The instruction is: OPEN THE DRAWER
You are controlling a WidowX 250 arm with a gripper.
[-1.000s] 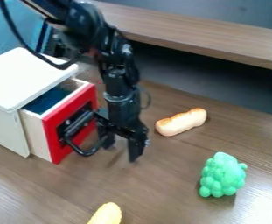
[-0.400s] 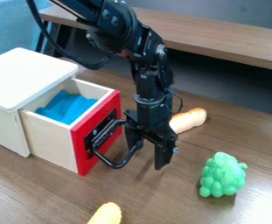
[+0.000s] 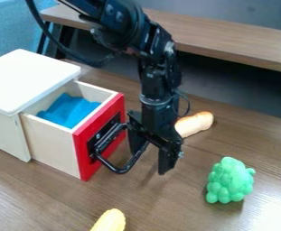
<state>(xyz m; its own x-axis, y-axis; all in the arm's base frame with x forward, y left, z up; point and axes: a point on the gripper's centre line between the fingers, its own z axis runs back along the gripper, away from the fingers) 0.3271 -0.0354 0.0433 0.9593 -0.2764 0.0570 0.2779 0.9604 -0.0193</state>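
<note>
My black gripper [image 3: 150, 158] hangs just right of the drawer's red front, its fingers spread apart, one of them at the inner side of the black handle [image 3: 124, 166]. The drawer [image 3: 58, 144] stands well out from its white box [image 3: 23, 81], and a blue cloth-like item [image 3: 69, 110] lies inside it. The box's white lid covers the rear part.
Behind the arm is a bread roll [image 3: 195, 124], partly hidden by it. A green grape-like toy [image 3: 230, 180] lies at the right, a yellow toy [image 3: 110, 221] at the bottom edge. A wooden ledge [image 3: 227, 38] runs along the back.
The drawer has slid out to the right along with my gripper, uncovering more of the blue item. Over the latest half second the gripper has barely shifted and the drawer looks still.
</note>
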